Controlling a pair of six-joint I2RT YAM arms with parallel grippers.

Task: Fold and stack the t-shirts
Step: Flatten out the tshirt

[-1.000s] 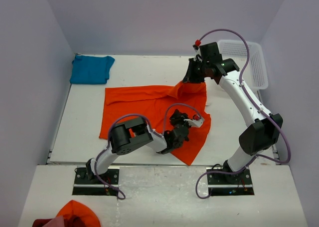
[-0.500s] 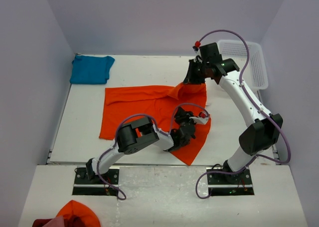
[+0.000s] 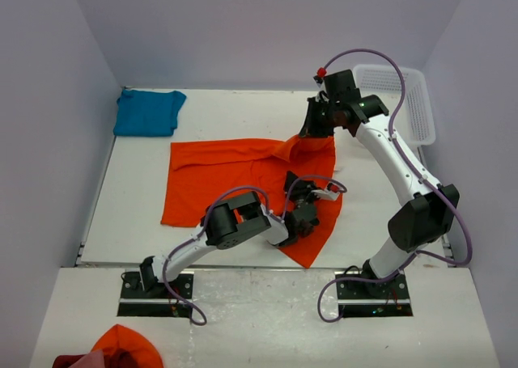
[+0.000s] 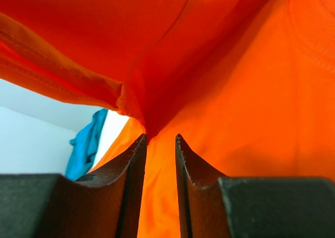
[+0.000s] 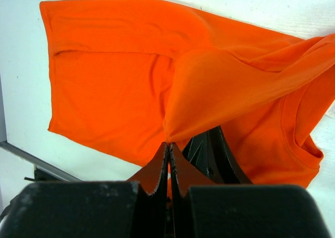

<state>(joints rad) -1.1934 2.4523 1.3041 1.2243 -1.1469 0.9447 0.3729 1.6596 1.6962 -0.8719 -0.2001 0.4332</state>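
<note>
Top view: the right hand (image 3: 312,130) holds up a corner of the orange t-shirt (image 3: 218,178). The left hand (image 3: 301,200) is low on the cloth, tips in view. The teal t-shirt (image 3: 147,112) lies far to its left.
Left wrist: fingers narrowly apart, grip unclear.
Right wrist: fingers together, clamped on an orange fold.

Top external camera: fixed high on the near side of the orange t-shirt (image 3: 218,170), angled down, covering all of it. Left wrist camera: almost against the orange t-shirt (image 4: 235,91), facing low across it toward the teal t-shirt (image 4: 86,144). Right wrist camera: close above the orange t-shirt (image 5: 104,76), looking down. All three views share it.
</note>
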